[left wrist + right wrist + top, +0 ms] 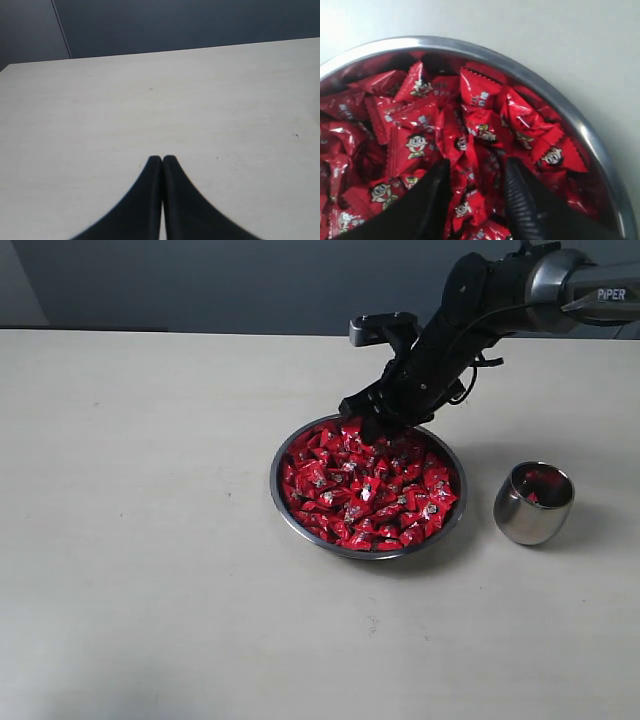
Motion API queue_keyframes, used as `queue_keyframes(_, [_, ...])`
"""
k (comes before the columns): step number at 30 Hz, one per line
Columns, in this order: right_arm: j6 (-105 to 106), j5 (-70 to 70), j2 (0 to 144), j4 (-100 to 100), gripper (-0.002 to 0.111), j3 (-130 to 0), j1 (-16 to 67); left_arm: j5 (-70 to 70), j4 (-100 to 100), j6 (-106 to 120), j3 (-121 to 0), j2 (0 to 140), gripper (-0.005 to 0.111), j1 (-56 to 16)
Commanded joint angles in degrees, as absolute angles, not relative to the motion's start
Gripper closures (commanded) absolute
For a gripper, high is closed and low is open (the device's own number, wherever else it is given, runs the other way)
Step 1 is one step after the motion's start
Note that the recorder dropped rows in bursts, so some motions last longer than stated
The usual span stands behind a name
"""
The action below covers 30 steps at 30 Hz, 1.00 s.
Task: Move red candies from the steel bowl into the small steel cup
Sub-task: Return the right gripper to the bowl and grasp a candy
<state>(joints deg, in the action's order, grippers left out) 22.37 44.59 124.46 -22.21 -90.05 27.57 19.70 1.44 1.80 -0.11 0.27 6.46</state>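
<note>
The steel bowl stands at mid-table, heaped with red candies. My right gripper reaches down into the far side of the pile. In the right wrist view this gripper is open. Its two black fingers are pushed into the red candies, with wrappers lying between them, just inside the bowl's rim. The small steel cup stands upright to the right of the bowl, with some red showing inside it. My left gripper is shut on nothing above bare table and is out of the exterior view.
The pale tabletop spreads wide to the left of and in front of the bowl. A dark wall runs behind the table's far edge. The right arm comes in from the upper right.
</note>
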Motion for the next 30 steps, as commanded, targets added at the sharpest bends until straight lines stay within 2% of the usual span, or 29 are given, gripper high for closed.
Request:
queue_keyframes(1, [24.87,44.81,124.33,-24.42,0.072,-90.61,27.50,19.14,1.55,1.68,0.00,0.00,0.106,6.18])
queue_keyframes(7, [24.97,44.37,125.30,-22.55,0.073,-90.61,27.50,19.14,1.55,1.68,0.00,0.00,0.106,6.18])
queue_keyframes(12, [24.97,44.47,126.14,-22.27,0.093,-90.61,27.50,19.14,1.55,1.68,0.00,0.00,0.106,6.18])
queue_keyframes(18, [24.97,44.59,126.14,-20.96,0.109,-90.61,27.50,19.14,1.55,1.68,0.00,0.00,0.106,6.18])
queue_keyframes(30, [24.85,44.83,122.76,-21.22,0.109,-90.61,27.50,19.14,1.55,1.68,0.00,0.00,0.106,6.18])
